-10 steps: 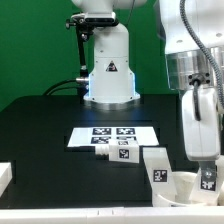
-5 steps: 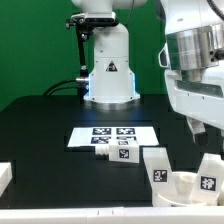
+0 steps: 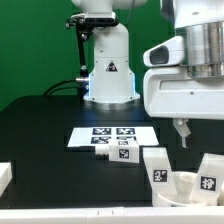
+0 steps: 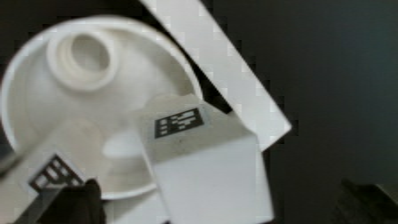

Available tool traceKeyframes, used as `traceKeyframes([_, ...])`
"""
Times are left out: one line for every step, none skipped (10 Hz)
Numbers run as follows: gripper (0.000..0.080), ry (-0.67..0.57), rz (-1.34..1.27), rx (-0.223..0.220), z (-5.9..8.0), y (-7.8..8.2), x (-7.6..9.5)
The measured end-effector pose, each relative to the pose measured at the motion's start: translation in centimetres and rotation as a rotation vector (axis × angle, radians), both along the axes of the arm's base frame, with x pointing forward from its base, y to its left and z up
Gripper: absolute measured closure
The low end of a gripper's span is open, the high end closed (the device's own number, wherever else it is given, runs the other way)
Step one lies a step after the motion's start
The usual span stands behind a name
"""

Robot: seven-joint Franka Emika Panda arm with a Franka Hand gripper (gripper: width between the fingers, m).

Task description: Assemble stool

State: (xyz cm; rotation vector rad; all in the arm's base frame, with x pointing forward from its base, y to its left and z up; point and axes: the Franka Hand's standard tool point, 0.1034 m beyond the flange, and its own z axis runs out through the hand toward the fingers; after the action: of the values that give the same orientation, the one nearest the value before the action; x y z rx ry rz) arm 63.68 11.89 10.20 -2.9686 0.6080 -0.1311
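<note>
Sitting near the front edge of the bench [image 3: 40, 120], on the exterior view's right, the stool's round seat [image 3: 186, 184] carries two chunky tagged legs standing in it: a first leg [image 3: 157, 167] toward the exterior view's left and a second leg [image 3: 208, 178] toward its right. In the wrist view a round socket [image 4: 89, 52] in the seat shows with nothing in it.

The fingers [image 3: 183, 132] hang spread and empty above the seat, over the second leg, with one finger on either side of it.

A loose leg [image 3: 113, 151] lies flat, its long axis running across the exterior view, at the near edge of the marker board [image 3: 88, 137]. It lies lower than the fingers and toward the exterior view's left. Gripping the second leg looks like the coming move.
</note>
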Motion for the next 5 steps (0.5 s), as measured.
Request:
traceKeyframes([0.0150, -0.003, 0.023, -0.006, 0.00, -0.17, 0.04])
traceKeyframes([0.0150, -0.010, 0.110, -0.022, -0.02, -0.36, 0.05])
traceKeyframes([0.0150, -0.014, 0.169, -0.032, -0.04, -0.49, 0.06])
traceKeyframes([0.0150, -0.015, 0.260, -0.052, -0.06, -0.61, 0.03])
traceKeyframes([0.0150, -0.006, 0.490, -0.086, 0.00, -0.61, 0.07])
